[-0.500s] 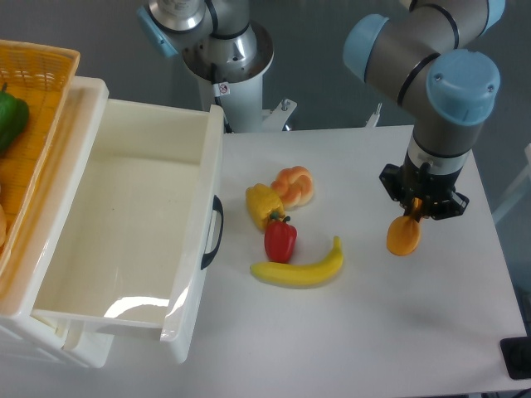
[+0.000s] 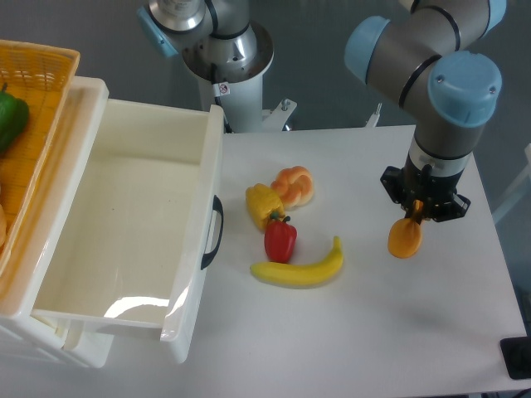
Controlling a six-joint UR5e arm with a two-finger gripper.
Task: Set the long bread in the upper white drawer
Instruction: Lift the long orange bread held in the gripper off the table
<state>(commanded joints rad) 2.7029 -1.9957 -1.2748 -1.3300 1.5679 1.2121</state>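
Fingers clenched on one long bread; one upper white drawer open.

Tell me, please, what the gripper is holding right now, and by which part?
The gripper holds the long bread by its upper end; the loaf hangs down below the jaws.

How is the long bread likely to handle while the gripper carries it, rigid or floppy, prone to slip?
The long bread hangs straight below the gripper without sagging, so it is probably stiff. Its smooth, rounded surface may slip or swing between the fingers. Held by one end only, it looks fairly light.
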